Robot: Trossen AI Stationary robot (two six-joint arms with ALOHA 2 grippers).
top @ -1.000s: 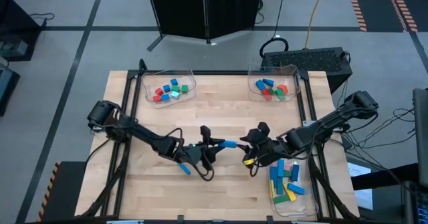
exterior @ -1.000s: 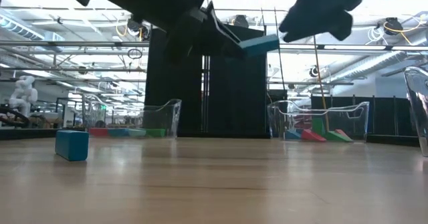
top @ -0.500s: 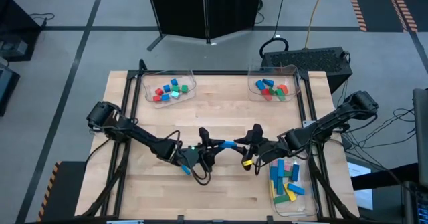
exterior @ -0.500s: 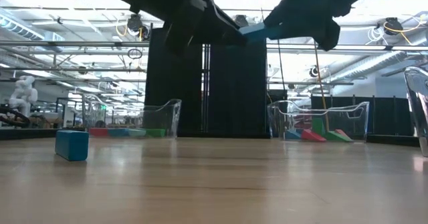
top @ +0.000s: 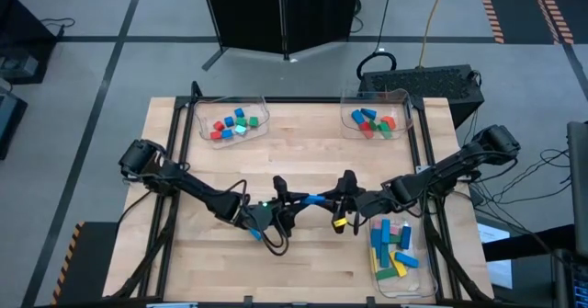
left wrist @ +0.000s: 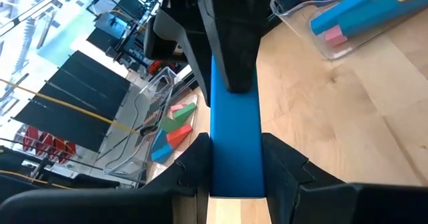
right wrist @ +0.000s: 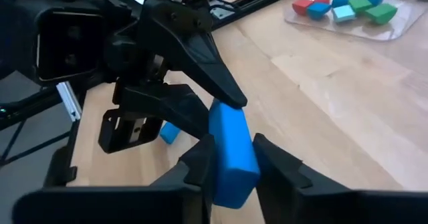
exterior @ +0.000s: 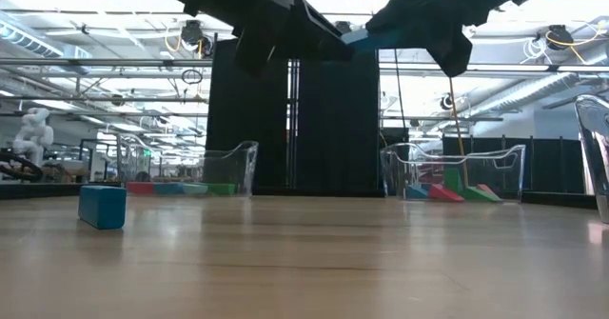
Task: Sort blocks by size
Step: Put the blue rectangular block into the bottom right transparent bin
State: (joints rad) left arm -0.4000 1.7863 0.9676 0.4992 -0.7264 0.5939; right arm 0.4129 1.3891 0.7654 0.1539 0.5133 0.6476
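1. Where the two arms meet above mid-table in the high view, the left gripper [top: 299,201] and right gripper [top: 333,199] both clamp one blue bar [top: 315,199].
2. Low view: a smooth blue cube [exterior: 102,206] sits alone on the pale wood-grain table [exterior: 314,262].
3. Left wrist view: matte dark fingers [left wrist: 194,162] pinch the bar's glossy flat sides.
4. Right wrist view: rounded fingers [right wrist: 200,160] squeeze its other end.

Wooden table [top: 303,147] carries three clear trays [top: 231,121] and a blue block [exterior: 103,206]
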